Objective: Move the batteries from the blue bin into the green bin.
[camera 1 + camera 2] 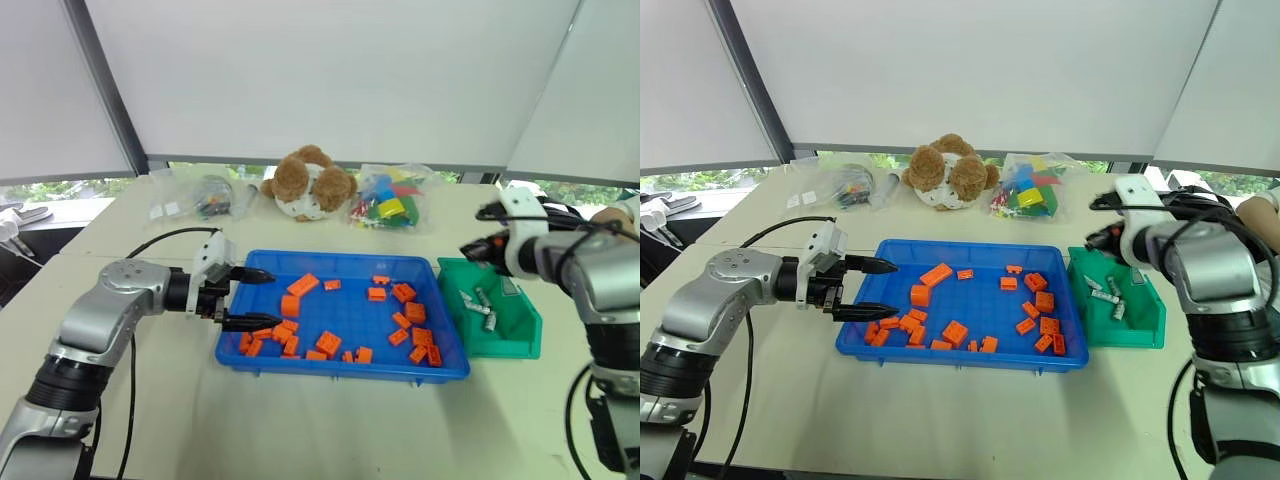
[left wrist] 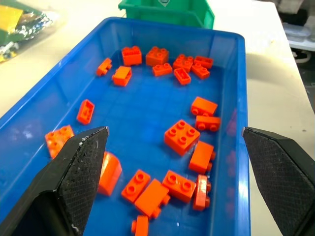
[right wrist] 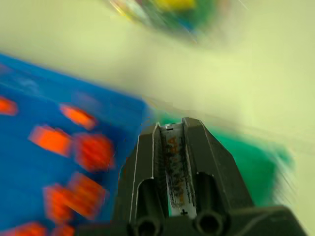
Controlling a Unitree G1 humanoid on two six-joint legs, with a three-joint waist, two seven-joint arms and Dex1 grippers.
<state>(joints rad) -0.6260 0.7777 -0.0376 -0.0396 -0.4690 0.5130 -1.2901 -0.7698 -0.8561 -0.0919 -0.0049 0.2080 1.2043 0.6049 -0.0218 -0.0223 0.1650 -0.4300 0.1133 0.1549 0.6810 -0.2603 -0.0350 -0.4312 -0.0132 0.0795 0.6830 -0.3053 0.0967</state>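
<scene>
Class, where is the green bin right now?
The green bin sits on the table in the head views, on the robot's right, against the blue bin's right end, with batteries inside.

Bright, even daylight through white blinds (image 1: 330, 70); the right wrist view is heavily motion-blurred.

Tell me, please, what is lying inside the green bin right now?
A few silver-grey batteries lie on the floor of the green bin. Its near wall hides part of the floor, so anything lying right behind that wall cannot be seen.
</scene>
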